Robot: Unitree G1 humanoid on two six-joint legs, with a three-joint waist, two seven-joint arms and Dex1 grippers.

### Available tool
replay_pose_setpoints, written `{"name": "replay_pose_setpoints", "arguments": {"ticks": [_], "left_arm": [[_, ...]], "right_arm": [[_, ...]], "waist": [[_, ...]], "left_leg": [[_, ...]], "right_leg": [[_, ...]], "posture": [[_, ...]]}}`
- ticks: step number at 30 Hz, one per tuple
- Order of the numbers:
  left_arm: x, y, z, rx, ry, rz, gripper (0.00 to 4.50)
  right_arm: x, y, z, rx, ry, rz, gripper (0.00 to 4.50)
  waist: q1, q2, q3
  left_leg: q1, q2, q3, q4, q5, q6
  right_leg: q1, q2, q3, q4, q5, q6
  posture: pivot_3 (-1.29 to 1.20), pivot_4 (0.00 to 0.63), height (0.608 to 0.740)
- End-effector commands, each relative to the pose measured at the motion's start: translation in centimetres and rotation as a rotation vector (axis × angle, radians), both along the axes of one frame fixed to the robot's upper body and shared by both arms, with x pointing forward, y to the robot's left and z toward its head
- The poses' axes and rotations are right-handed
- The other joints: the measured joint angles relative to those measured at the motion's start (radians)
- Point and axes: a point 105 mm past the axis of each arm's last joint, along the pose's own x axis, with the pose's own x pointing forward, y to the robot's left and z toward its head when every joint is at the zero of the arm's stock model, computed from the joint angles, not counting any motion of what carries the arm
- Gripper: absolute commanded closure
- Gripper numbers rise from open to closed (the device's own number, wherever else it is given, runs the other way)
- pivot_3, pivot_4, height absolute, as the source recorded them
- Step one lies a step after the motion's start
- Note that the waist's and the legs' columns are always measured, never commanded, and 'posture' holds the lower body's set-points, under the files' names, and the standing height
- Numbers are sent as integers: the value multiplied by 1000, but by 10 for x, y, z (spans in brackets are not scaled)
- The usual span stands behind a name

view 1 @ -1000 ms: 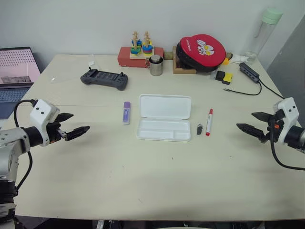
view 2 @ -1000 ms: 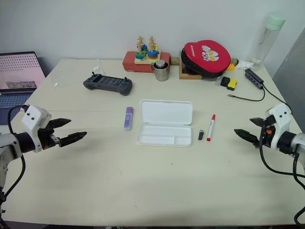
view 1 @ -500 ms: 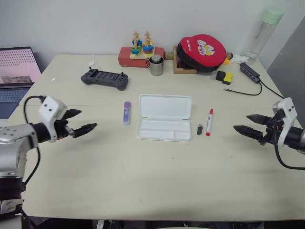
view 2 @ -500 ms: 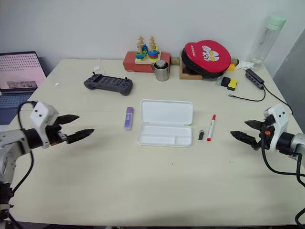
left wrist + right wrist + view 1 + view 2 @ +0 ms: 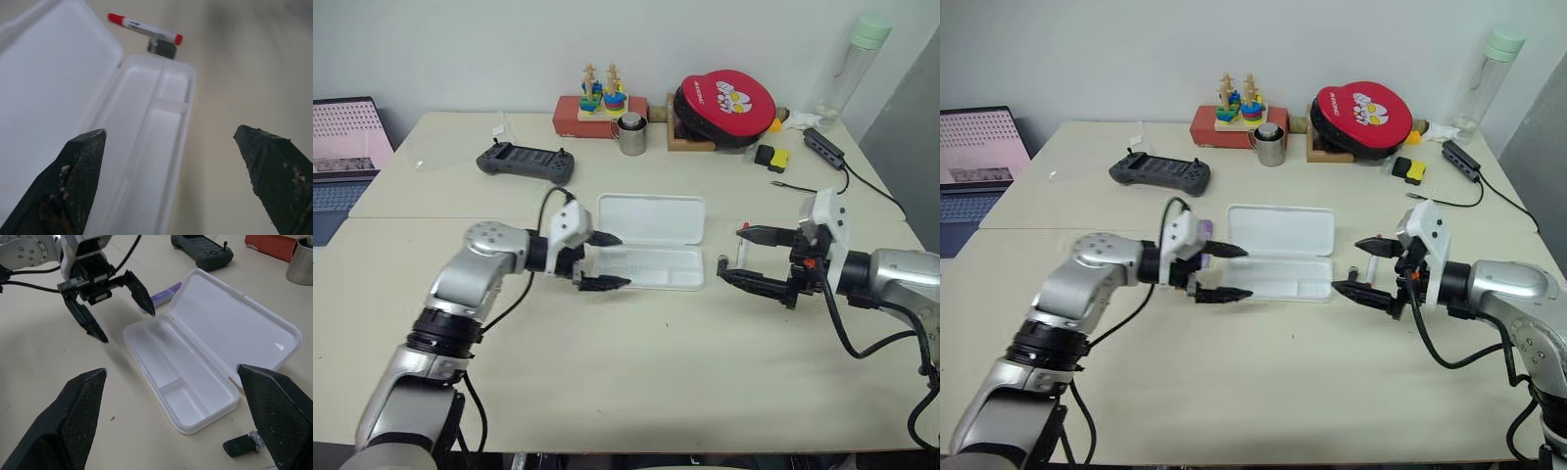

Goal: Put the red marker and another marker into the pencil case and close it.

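With its lid laid flat toward the far side, the case (image 5: pixel 649 246) lies open in the middle of the table (image 5: pixel 607 372), its divided tray empty and ready to take both markers. The red marker (image 5: pixel 145 29) lies on the table just off the case's right end, apart from it, with a small dark stub (image 5: pixel 162 48) between the two. The purple marker (image 5: pixel 165 293) lies off the left end, near the lid's corner.

Each arm comes in from its own side, which suits that layout. The left gripper (image 5: pixel 599 260) hangs at the case's left end, jaws spread wide and empty, the purple marker partly hidden behind its wrist. The right gripper (image 5: pixel 751 257) hovers by the red marker, jaws likewise spread and holding nothing. Neither marker is lifted yet, so the task looks barely begun; the stub sits close enough to the red marker to get nudged during a pick.
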Motion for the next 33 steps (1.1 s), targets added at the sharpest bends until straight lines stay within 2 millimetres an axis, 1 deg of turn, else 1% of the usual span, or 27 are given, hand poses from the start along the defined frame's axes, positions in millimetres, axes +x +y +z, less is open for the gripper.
{"name": "replay_pose_setpoints", "arguments": {"ticks": [1,8,11,15,18,19,20,21,22,23,24,25,26,28,29,30,33], "left_arm": [[2,-7,-2,41,-41,-56,0],[6,-18,-26,51,-5,-72,0],[5,-21,-34,54,20,-78,0],[6,-19,-51,118,14,-72,0],[8,-18,-56,139,6,-65,0],[9,-18,-57,143,3,-64,364],[9,-19,-58,144,2,-64,459],[9,-19,-58,144,1,-65,749],[10,-20,-58,142,0,-66,876],[10,-21,-56,135,-3,-64,1217],[11,-22,-55,128,-7,-62,1335],[12,-23,-54,123,-10,-61,1583],[12,-23,-54,120,-12,-61,1680],[12,-24,-52,114,-16,-61,2174],[12,-24,-51,109,-18,-61,2207],[13,-25,-50,105,-20,-62,2494],[12,-25,-49,100,-23,-65,3089]], "right_arm": [[-6,6,7,-2,-46,5,22],[-9,9,5,11,-47,-16,22],[-10,9,5,16,-46,-22,22],[-11,9,5,24,-45,-30,22],[-12,10,6,27,-46,-35,22],[-12,10,6,28,-47,-37,0],[-12,10,6,28,-48,-38,0],[-12,10,6,28,-48,-39,0],[-12,10,6,28,-47,-40,0],[-13,10,6,28,-46,-40,0],[-13,10,6,28,-46,-41,0],[-14,9,6,29,-45,-41,0],[-14,9,6,29,-44,-41,0],[-15,9,5,29,-42,-39,0],[-15,9,5,28,-40,-38,0],[-16,9,5,27,-39,-36,0],[-16,8,5,26,-38,-37,0]], "waist": [[1,0,0],[2,0,0],[1,-1,0],[2,-1,0],[2,-1,0],[2,-1,0],[2,-1,0],[2,-1,0],[2,-1,0],[2,-1,0],[2,-1,-1],[2,-1,-1],[2,-1,-1],[3,-1,-1],[3,-2,-1],[3,-2,-1],[3,-2,-1]], "left_leg": [[0,0,0,0,0,0],[0,0,0,1,0,0],[0,0,0,1,0,0],[0,0,0,1,0,0],[0,0,0,1,0,0],[0,0,0,1,0,0],[0,0,0,1,0,1],[0,0,0,1,0,1],[0,0,0,1,0,1],[1,0,0,1,0,1],[1,0,0,1,0,1],[1,-1,0,1,0,1],[1,-1,0,1,1,1],[1,-1,0,1,1,1],[1,-1,0,2,1,1],[1,-1,0,2,1,1],[1,-1,-1,2,1,1]], "right_leg": [[0,0,0,0,0,0],[0,1,0,0,0,0],[0,1,0,0,0,0],[0,1,0,1,0,0],[1,1,0,1,0,0],[1,1,0,1,0,0],[1,1,0,1,0,0],[1,1,0,1,0,0],[1,1,0,1,0,0],[1,1,0,1,0,0],[1,1,0,1,0,0],[1,1,0,1,0,0],[1,1,0,1,0,0],[2,1,0,1,0,1],[2,1,0,1,0,1],[2,1,0,1,0,1],[2,1,0,1,0,1]], "posture": [[0,150,740],[0,150,740],[0,150,740],[0,150,740],[0,150,740],[0,150,740],[0,150,740],[0,150,740],[0,150,740],[0,150,740],[0,150,740],[0,150,740],[0,150,740],[0,150,740],[0,150,740],[0,150,740],[0,150,740]]}}
